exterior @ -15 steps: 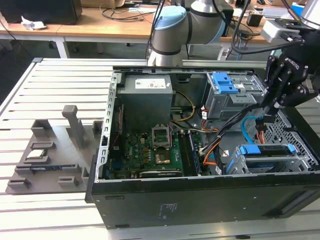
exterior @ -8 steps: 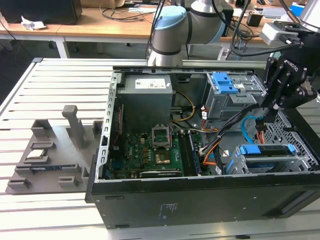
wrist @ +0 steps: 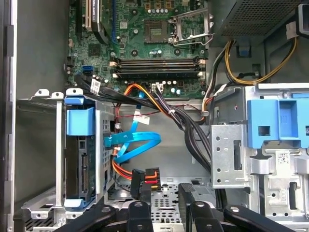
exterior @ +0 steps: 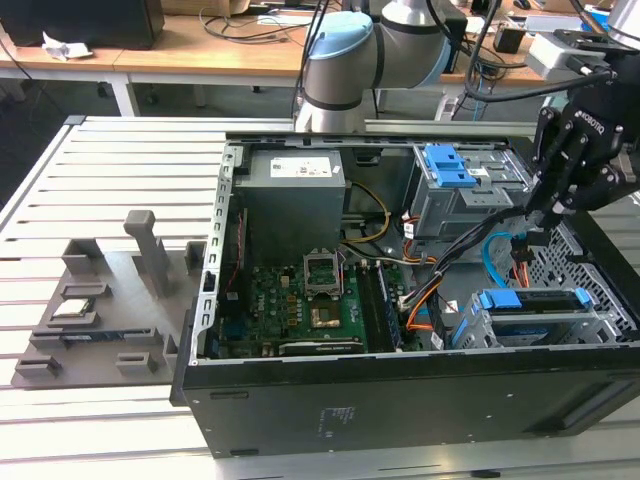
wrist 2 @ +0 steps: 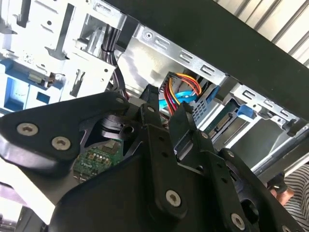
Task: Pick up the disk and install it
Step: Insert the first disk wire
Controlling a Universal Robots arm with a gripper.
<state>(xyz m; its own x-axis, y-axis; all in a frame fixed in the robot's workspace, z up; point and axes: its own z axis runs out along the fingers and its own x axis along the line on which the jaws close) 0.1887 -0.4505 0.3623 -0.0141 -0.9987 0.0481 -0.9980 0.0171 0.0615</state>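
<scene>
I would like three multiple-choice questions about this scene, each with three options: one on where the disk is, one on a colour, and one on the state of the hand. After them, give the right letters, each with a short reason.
1. Where is the disk?
A. on the grey tray
B. in the metal drive cage inside the case
C. on the motherboard

2. What colour is the flat cable looped beside that cage?
A. green
B. white
C. blue

3. How is the hand?
A. open and empty
B. shut on the disk
C. shut on a cable

Answers:
1 B: in the first wrist view the disk, with its blue rail, stands in the cage.
2 C: the flat cable is plainly blue.
3 A: both wrist views show a gap between the fingers, with nothing in it.
</scene>
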